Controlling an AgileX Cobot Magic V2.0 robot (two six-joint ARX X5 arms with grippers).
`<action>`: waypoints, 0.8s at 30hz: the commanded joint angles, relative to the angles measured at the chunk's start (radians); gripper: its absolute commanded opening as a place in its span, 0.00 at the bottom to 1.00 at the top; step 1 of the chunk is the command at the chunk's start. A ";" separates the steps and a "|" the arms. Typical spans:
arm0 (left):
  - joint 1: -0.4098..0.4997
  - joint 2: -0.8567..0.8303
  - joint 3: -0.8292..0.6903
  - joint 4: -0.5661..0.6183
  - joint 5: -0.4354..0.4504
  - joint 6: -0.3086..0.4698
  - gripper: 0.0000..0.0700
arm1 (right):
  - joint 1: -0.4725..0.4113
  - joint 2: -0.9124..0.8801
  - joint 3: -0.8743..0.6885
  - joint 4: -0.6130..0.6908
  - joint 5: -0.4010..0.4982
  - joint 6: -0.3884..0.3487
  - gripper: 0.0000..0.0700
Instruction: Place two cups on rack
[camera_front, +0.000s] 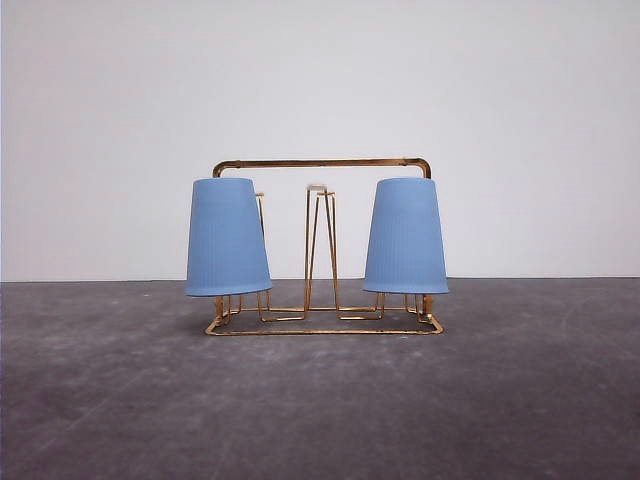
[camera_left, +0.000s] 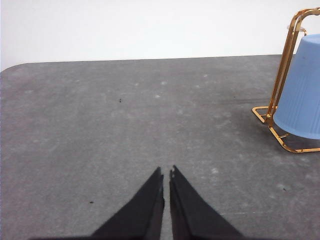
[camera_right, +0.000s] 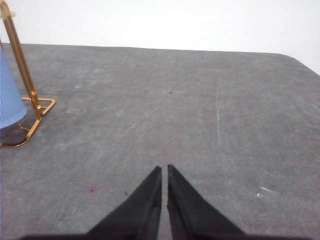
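Cups both sit mouth-down over prongs of the rack: left cup at the rack's left end, right cup at its right end; rack stands on the grey table toward the far edge, roughly mid-width, w/ a bare centre prong between the two; task looks done, judging by how things lie.

Risks from here, as I read it: left cup leans a bit, its rim hanging past the base frame; a knock to the wire rack or a jolt to the table could tip it off the prong; rack is thin and light-looking, so any arm sweep near it might shove the whole thing; cups are smooth plastic on narrow loops, so not much holds them beyond gravity; safest is no arm travel toward the rack.

Left gripper: fingers together, tips nearly touching, nothing between them; it's over bare table, w/ the rack's left end and left cup well apart from it in the left wrist view. Right gripper: also closed on nothing, tips near meeting; rack's right end and the edge of the right cup well apart from it in the right wrist view. Neither gripper touches cup or rack.
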 joint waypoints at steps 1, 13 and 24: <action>-0.002 0.000 -0.014 0.010 0.000 -0.008 0.00 | 0.000 -0.001 -0.004 0.011 0.000 0.009 0.03; -0.002 0.000 -0.014 0.010 0.000 -0.008 0.00 | 0.000 -0.001 -0.004 0.011 0.000 0.009 0.03; -0.002 0.000 -0.014 0.010 0.000 -0.008 0.00 | 0.000 -0.001 -0.004 0.011 0.000 0.009 0.03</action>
